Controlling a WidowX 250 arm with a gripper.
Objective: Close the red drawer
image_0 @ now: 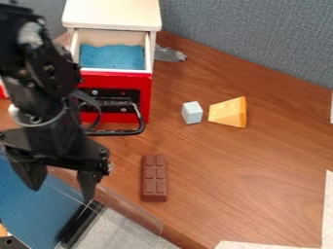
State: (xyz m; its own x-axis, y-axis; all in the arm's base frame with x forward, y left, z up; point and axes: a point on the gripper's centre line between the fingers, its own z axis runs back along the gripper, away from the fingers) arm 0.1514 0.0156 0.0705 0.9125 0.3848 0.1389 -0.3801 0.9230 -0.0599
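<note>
Red drawer [117, 80] stood open under the white top [112, 13] of its cabinet, and you could see blue material [112, 57] inside and a black handle [141, 119] on its front. Your gripper [60, 193] hung at the lower left, near the edge of the tabletop [214, 170], its jaws spread apart. To the right of your gripper lay a brown chocolate bar [154, 178], with a pale block [192, 112] just beside a yellow wedge [228, 113] farther back.

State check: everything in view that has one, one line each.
red drawer: open, pulled out of the white cabinet
gripper: open, fingers apart, nothing held
chocolate bar: lying flat, unwrapped
yellow wedge: lying on the table
</note>
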